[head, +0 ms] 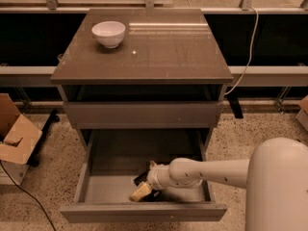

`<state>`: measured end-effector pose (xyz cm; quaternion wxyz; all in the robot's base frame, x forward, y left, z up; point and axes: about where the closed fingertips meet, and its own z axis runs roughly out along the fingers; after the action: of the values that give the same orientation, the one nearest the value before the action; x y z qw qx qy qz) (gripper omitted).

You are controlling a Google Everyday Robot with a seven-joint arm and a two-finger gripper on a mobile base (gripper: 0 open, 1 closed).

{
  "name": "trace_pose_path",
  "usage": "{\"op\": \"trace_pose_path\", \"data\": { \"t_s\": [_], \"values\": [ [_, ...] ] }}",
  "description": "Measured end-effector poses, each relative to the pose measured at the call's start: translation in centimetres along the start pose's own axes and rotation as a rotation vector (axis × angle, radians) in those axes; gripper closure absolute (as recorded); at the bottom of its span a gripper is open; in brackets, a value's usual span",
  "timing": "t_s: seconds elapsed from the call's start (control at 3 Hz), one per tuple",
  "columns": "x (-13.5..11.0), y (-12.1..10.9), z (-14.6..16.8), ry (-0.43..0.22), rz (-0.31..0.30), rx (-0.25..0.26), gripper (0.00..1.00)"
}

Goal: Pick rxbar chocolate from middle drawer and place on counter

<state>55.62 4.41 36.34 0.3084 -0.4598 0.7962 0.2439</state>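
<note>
Room, left to right: an open cardboard box (17, 139) sits on the speckled floor (53, 177), and a dark ledge runs behind the cabinet. We note a white bowl (108, 33) at the far left of the counter (159, 57), whose glossy top reflects light. Below it one drawer front (142, 114) is closed. The middle drawer (108, 189) is pulled out. Inside, near its front centre, a dark flat shape, which we take for the rxbar chocolate (140, 178), lies under the gripper (140, 193), between its fingers. The gripper is open, not yet closed on it. The white arm (211, 172) enters from the right. A white cable (246, 47) hangs at the right.
</note>
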Motion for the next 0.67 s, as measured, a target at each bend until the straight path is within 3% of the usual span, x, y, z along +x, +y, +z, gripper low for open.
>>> {"op": "trace_pose_path", "data": {
  "t_s": [0.33,0.67],
  "values": [
    [0.90,-0.17,0.90,-0.001,0.010,-0.007,0.15],
    [1.37,-0.18,1.04,-0.001,0.018,-0.005,0.39]
  ]
}}
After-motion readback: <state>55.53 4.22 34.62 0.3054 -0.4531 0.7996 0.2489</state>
